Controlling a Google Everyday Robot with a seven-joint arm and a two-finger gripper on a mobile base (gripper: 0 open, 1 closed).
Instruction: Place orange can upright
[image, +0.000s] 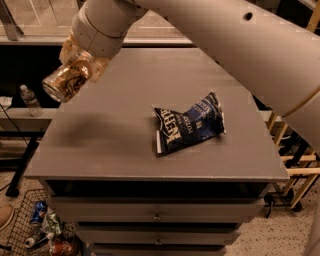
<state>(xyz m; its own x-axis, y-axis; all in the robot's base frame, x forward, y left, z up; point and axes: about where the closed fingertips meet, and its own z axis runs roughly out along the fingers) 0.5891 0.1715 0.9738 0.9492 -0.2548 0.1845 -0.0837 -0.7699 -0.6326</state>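
My gripper (80, 67) is at the upper left, above the grey table's (115, 135) left edge, hanging from the big white arm. It is shut on the orange can (65, 80), a dented orange-gold can with dark markings. The can is held in the air, tilted, with its silver end pointing down and to the left. It touches nothing but the gripper.
A blue chip bag (189, 122) lies right of the table's middle. A plastic water bottle (30, 99) stands on a low shelf to the left. A wire basket (37, 230) with several cans sits on the floor at lower left. Drawers run below the tabletop.
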